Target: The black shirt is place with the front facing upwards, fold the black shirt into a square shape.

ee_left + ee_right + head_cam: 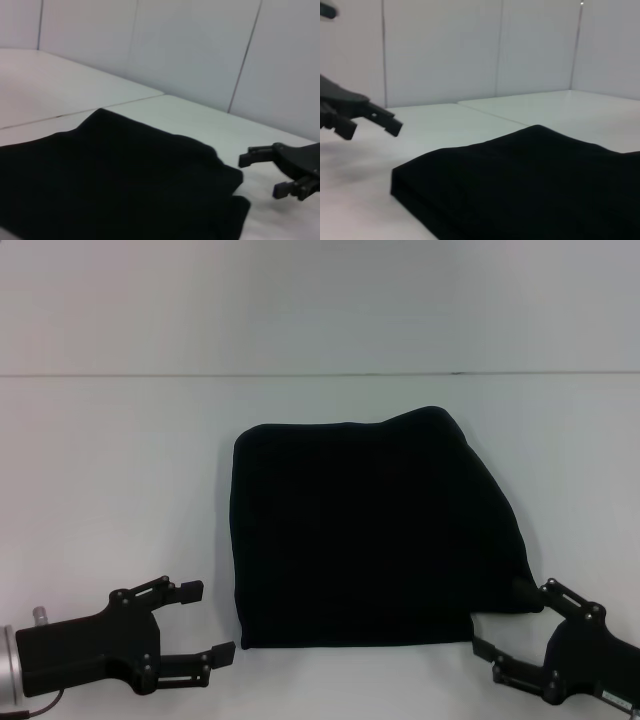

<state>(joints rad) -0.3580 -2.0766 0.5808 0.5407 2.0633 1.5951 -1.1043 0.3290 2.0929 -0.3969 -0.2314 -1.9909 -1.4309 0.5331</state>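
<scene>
On the smooth white bench (pixel 120 490), the plain black cloth shirt (pixel 370 540) is laid folded into a thick, roughly square pad. The left hand (pixel 205 620) is held released beside its near-left corner; the right hand (pixel 500 625), fingers spread, touches its near-right corner.

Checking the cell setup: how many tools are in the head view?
2. The left tool is open near the black shirt's near-left corner; the right tool is open at its near-right corner.
</scene>
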